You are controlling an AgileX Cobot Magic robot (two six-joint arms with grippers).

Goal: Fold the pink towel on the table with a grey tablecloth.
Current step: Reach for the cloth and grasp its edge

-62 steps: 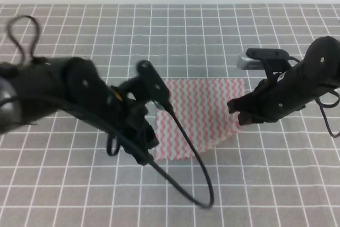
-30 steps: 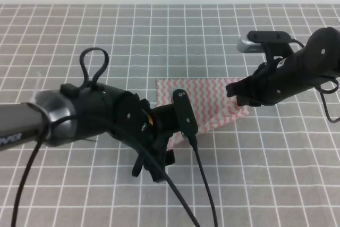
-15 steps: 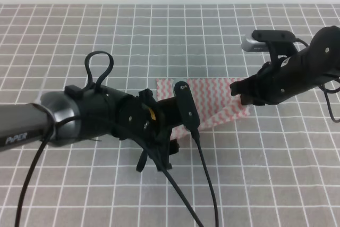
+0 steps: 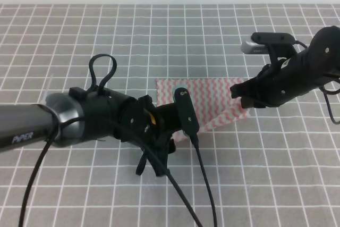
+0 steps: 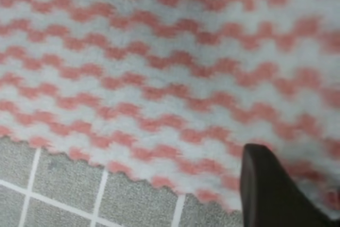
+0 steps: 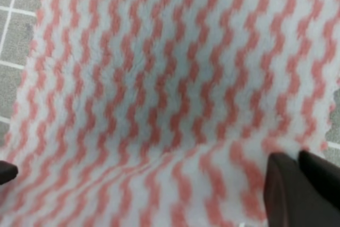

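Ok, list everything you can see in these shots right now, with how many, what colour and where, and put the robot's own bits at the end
pink towel: one, pink-and-white zigzag stripes, middle of the table, partly folded over itself, its near edge lifted between the two arms.
table with a grey tablecloth: one, grey with a thin white grid, fills the whole high view.
wall: one strip, white, along the top edge of the high view.
left gripper: one, black, at the towel's near-left edge; one dark finger shows in its wrist view, the grip itself is hidden.
right gripper: one, black, at the towel's right edge, its fingers close together on the cloth.
cables: at least two, black, trailing from the left arm over the near part of the table.
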